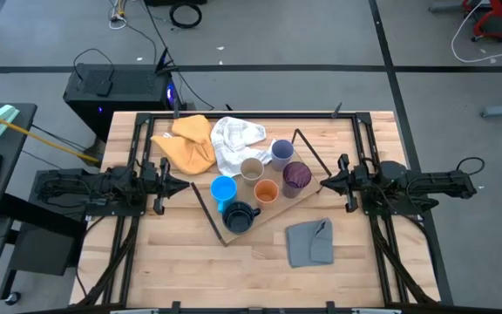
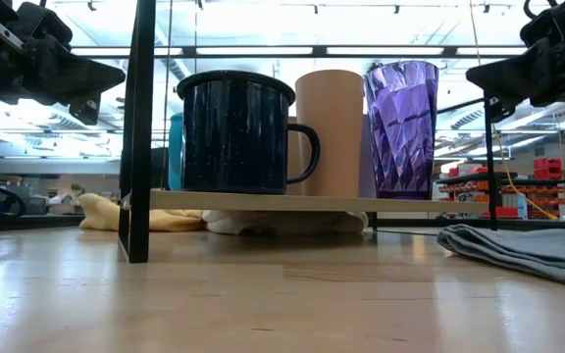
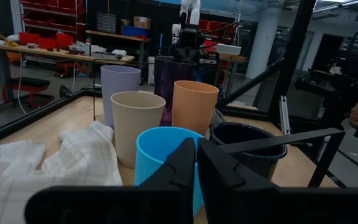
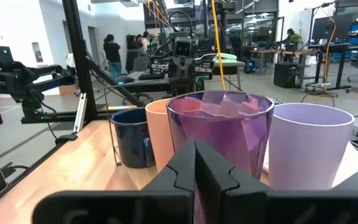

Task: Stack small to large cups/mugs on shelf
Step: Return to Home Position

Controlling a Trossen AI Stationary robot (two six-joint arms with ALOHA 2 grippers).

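Fingers (image 3: 179,171) pressed together, left gripper (image 1: 184,185) and right gripper (image 1: 323,184); six cups (image 1: 281,151) (image 1: 251,168) (image 1: 223,189) (image 1: 266,191) (image 1: 240,216) (image 1: 296,175), one shelf (image 1: 277,215), three cloths (image 1: 186,144) (image 1: 234,139) (image 1: 309,242)

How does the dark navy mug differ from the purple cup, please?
The dark navy mug has a handle; the purple cup has none. The dark navy mug is opaque, the purple cup translucent and faceted. The purple cup stands taller. Both stand upright on the shelf.
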